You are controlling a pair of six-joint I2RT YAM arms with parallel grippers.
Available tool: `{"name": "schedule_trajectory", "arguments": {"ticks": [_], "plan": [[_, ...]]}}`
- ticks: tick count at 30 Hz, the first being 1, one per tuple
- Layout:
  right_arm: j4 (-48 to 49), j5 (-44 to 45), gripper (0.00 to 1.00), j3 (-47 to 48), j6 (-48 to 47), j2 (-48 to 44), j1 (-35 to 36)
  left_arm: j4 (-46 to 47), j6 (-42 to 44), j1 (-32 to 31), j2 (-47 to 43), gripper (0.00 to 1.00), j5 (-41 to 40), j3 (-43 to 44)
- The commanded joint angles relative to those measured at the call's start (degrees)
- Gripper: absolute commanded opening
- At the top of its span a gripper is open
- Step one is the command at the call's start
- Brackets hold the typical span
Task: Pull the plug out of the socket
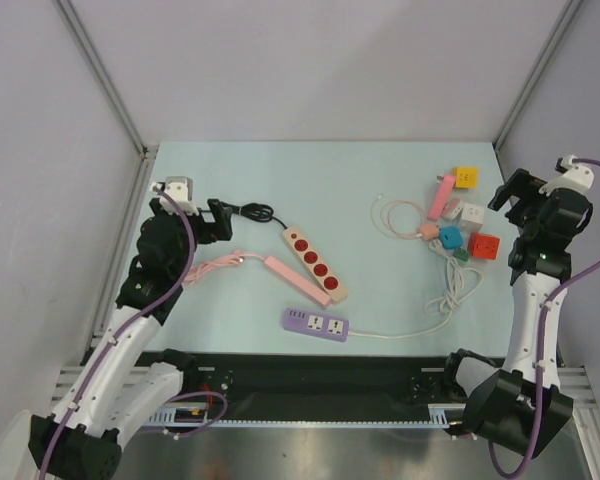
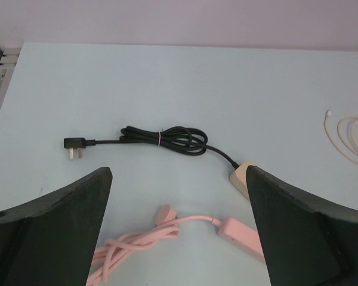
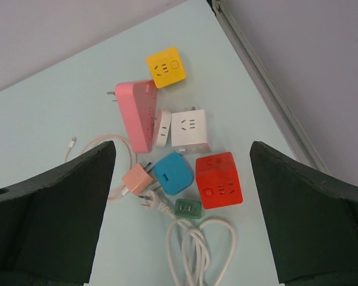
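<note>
Black plug [image 2: 74, 146], prongs bare, lies flat on the pale blue bench [image 1: 380, 170], seated in no socket. Its coiled black cable [image 2: 167, 137] runs to the end of the beige power strip [image 1: 317, 265], whose red sockets all look unoccupied from above. A pink strip [image 1: 298, 281] lies alongside the beige one and a purple strip [image 1: 316, 322] lies nearer the arm bases; no plug is seen seated in either. The left claw [image 2: 179, 171] hovers over the plug's cable with its fingers spread wide apart and nothing between them. The right claw [image 3: 184, 146], likewise spread and empty, hangs above a cluster of coloured adapters [image 3: 191, 149] well apart from the plug. Judged stage: the separation looks complete and the plug has been let go. The next move probably calls only for lifting the left arm clear without snagging the cable.
</note>
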Motion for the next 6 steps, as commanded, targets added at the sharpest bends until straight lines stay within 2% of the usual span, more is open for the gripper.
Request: {"name": "schedule_trajectory", "arguments": {"ticks": [1,6], "plan": [[1.13,2.87,1.00,-0.36,0.23,-0.61,-0.23,-1.95,2.80,0.23,-0.80,0.99,-0.34,-0.26],[1.92,2.18,1.00,-1.42,-1.87,-0.87,-0.31,-1.60,2.71,0.23,-1.86,0.99,0.71,-0.70]]}}
